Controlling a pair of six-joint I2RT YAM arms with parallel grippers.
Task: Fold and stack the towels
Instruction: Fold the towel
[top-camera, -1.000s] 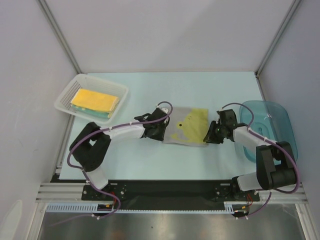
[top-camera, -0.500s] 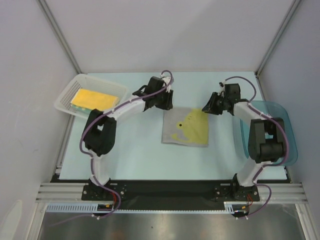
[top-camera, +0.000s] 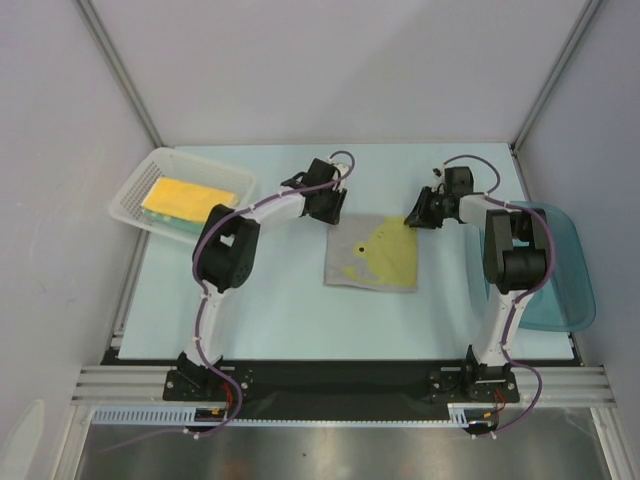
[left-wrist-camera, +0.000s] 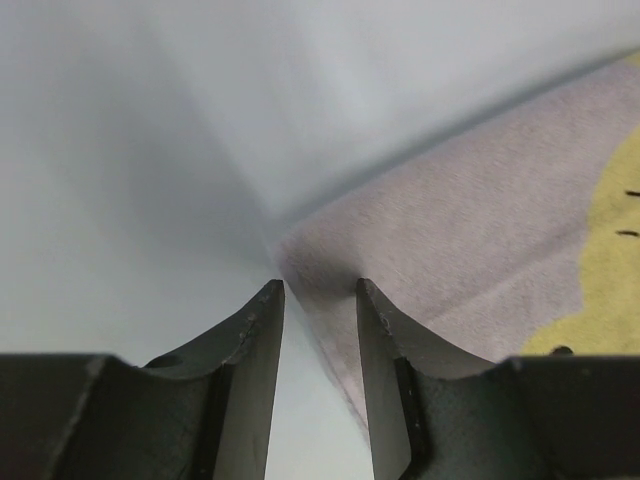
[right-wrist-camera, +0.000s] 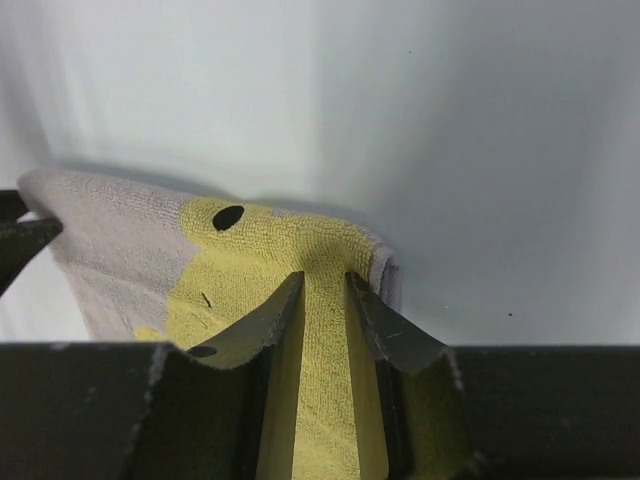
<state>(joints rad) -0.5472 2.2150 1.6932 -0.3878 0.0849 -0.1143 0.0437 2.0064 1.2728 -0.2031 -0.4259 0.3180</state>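
A pale yellow towel with a cartoon chick face (top-camera: 372, 255) lies flat in the middle of the table, grey side showing at its left. My left gripper (top-camera: 330, 207) is at its far left corner. In the left wrist view (left-wrist-camera: 320, 290) the jaws stand narrowly apart, with the towel's corner (left-wrist-camera: 480, 230) and bare table between them. My right gripper (top-camera: 412, 218) is at the far right corner. In the right wrist view (right-wrist-camera: 324, 280) the jaws are slightly open over the bunched yellow cloth (right-wrist-camera: 260, 250). Folded olive-yellow and teal towels (top-camera: 188, 205) are stacked in the basket.
The white mesh basket (top-camera: 135, 195) stands at the far left of the table. The blue translucent tub (top-camera: 555, 270) stands at the right edge, close to my right arm. Grey walls enclose the table on three sides.
Both arms swung from the towel's near corners up and over to its far corners, then came down onto them. The towel has not moved.
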